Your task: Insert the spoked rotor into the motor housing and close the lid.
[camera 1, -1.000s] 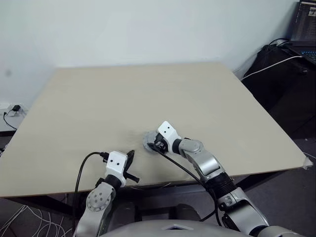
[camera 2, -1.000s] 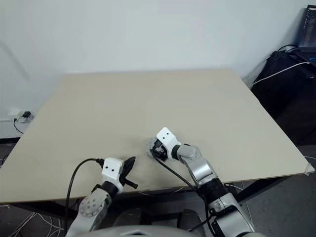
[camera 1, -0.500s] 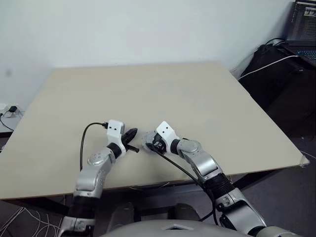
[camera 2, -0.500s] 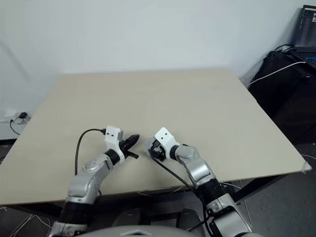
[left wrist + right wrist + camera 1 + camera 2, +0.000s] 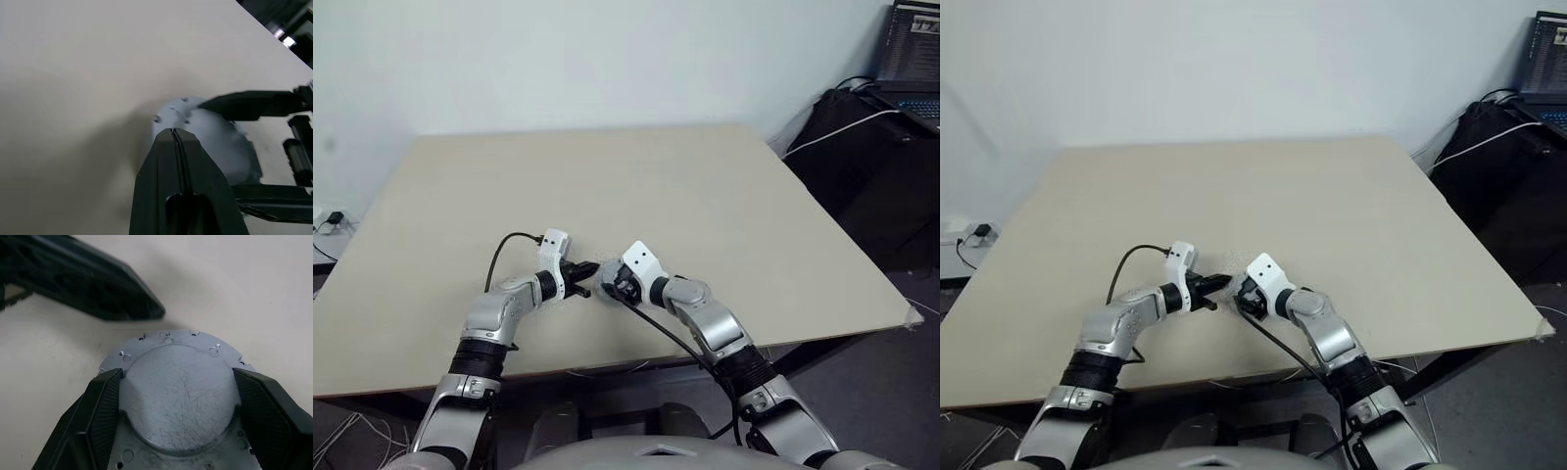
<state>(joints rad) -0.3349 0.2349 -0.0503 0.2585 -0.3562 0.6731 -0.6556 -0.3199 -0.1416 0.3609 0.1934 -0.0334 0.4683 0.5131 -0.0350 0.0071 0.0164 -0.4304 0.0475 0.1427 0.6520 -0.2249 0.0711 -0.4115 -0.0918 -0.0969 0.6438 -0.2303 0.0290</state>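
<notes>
Since the earlier frames the left arm has swung up from the near table edge and forward across the table, so the left gripper now sits just beside the lid, tip aimed at the right gripper; the right arm hasn't shifted. Left gripper's fingers are pressed together w/ no gap — nothing between them — and in the left wrist view their tip sits over the lid's near edge; contact can't be judged. Right gripper's fingers stand wide, one on each side of the lid's raised grey centre, pads against its sides, so it's holding the lid. The lid shows its plain grey outside w/ small holes round the flange, lying flat near the front-centre of the table. The motor housing and spoked rotor aren't distinguishable — presumably under the lid, can't tell. In the right wrist view the left gripper's black tip hovers above the table just beyond the lid's rim, a thin strip of table between them. A black cable loops from the left wrist over the tabletop. Off the table's right side: dark bags and a white cord.
</notes>
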